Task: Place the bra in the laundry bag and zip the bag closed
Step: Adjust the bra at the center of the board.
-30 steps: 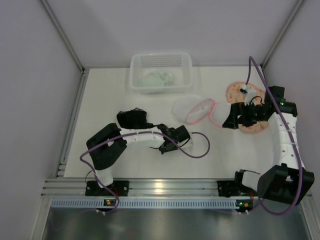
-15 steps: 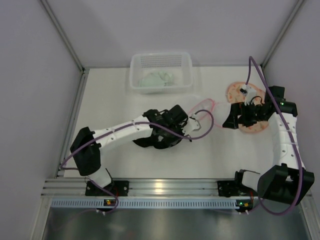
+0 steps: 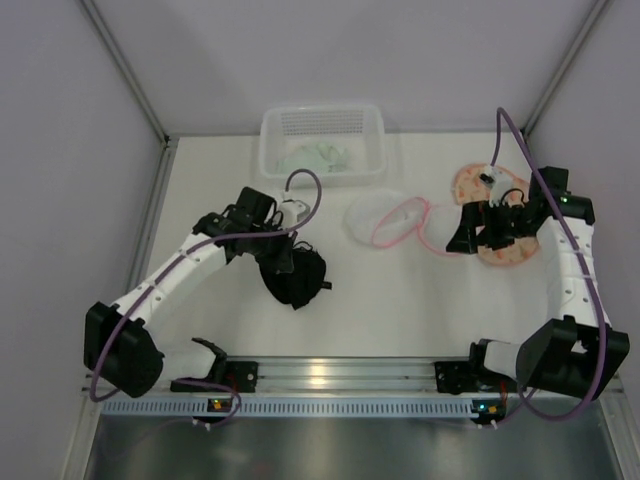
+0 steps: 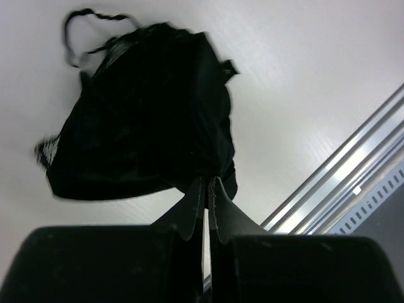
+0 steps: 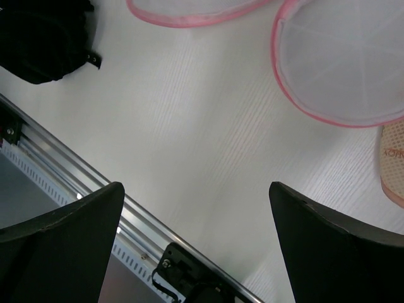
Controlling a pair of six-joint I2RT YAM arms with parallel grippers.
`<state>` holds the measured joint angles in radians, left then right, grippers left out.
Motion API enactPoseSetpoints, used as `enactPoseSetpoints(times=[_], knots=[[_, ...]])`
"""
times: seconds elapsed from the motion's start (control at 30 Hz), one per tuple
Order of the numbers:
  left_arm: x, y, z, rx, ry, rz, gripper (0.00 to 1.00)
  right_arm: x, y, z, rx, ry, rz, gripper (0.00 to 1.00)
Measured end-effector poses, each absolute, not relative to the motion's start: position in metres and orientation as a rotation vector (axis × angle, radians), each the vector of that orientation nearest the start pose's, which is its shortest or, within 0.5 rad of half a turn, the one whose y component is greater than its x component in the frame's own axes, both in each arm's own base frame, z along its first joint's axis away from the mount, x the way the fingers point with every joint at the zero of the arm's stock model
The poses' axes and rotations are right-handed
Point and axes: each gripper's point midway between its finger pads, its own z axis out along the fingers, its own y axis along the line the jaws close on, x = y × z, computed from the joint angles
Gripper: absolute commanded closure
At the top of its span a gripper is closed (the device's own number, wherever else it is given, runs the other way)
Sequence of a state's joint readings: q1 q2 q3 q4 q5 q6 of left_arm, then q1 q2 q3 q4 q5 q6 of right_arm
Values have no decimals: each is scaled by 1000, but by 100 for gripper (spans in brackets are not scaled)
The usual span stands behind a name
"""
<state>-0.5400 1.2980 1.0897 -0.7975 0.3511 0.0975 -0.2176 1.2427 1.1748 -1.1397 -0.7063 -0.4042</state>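
Observation:
The black bra [image 3: 298, 280] hangs bunched from my left gripper [image 3: 283, 258], left of centre over the table. In the left wrist view the jaws [image 4: 207, 186] are pressed together on the edge of the bra [image 4: 145, 113], which dangles above the white table. The laundry bag [image 3: 385, 217] is white mesh with pink trim and lies open in two round halves at mid-table. My right gripper [image 3: 462, 238] is open and empty just right of the bag. In the right wrist view [image 5: 196, 186] the bag's halves [image 5: 344, 57] lie ahead and the bra [image 5: 41, 38] shows at the top left.
A white plastic basket [image 3: 322, 128] with a pale green garment [image 3: 320, 160] stands at the back. An orange patterned round item [image 3: 466, 185] lies under the right arm at the right. The table's metal front rail [image 3: 330, 372] runs along the near edge.
My left arm has swung from mid-table to the left, and the bra now hangs from its gripper. My right arm has barely moved.

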Motion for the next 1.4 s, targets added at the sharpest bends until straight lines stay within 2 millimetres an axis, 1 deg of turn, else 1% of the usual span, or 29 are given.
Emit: enactPoseSetpoints(times=[0.17,0.2,0.27,0.33,0.37,0.4,0.47,0.5,0.53,0.57,0.6,0.67,0.7,0.77,0.8,0.87,1.07,1.13,1.2,1.3,1.4], knots=[[229,-145,109,667,2582,-579,100,242,50,191,-405,2467,730,1],[230,-138,103,625,2610,-577,100,242,50,191,-406,2467,729,0],[239,-130,97,558,2633,-567,100,242,50,192,-405,2467,730,1],[248,-125,91,518,2651,-561,100,242,50,191,-406,2468,730,1],[254,-123,85,501,2673,-560,99,241,50,191,-407,2468,731,1],[257,-123,80,491,2689,-559,93,241,51,191,-409,2469,732,1],[263,-122,70,485,2720,-561,87,241,51,192,-415,2469,730,0],[264,-123,67,487,2728,-566,82,242,51,192,-418,2467,728,1],[265,-124,66,496,2729,-570,80,242,52,193,-419,2466,728,1],[266,-125,66,510,2724,-578,78,242,52,193,-420,2466,727,1],[267,-126,68,519,2715,-584,72,242,52,193,-421,2465,727,1],[273,-128,73,550,2684,-591,66,242,52,193,-423,2465,727,1],[275,-129,77,562,2668,-592,58,242,52,193,-423,2465,728,1],[279,-129,83,601,2632,-586,51,242,52,193,-423,2465,729,1],[280,-129,87,622,2611,-584,44,242,52,193,-422,2466,729,1],[282,-130,99,683,2555,-582,35,242,52,193,-423,2466,730,1],[289,-131,139,833,2398,-548,32,242,53,193,-423,2463,735,0],[293,-132,146,857,2371,-541,32,242,55,193,-431,2461,738,1],[293,-133,149,851,2370,-549,32,242,61,194,-455,2458,746,0],[290,-136,152,779,2398,-636,32,243,84,194,-549,2446,764,1],[297,-127,160,620,2422,-735,32,243,125,194,-718,2417,823,1]])
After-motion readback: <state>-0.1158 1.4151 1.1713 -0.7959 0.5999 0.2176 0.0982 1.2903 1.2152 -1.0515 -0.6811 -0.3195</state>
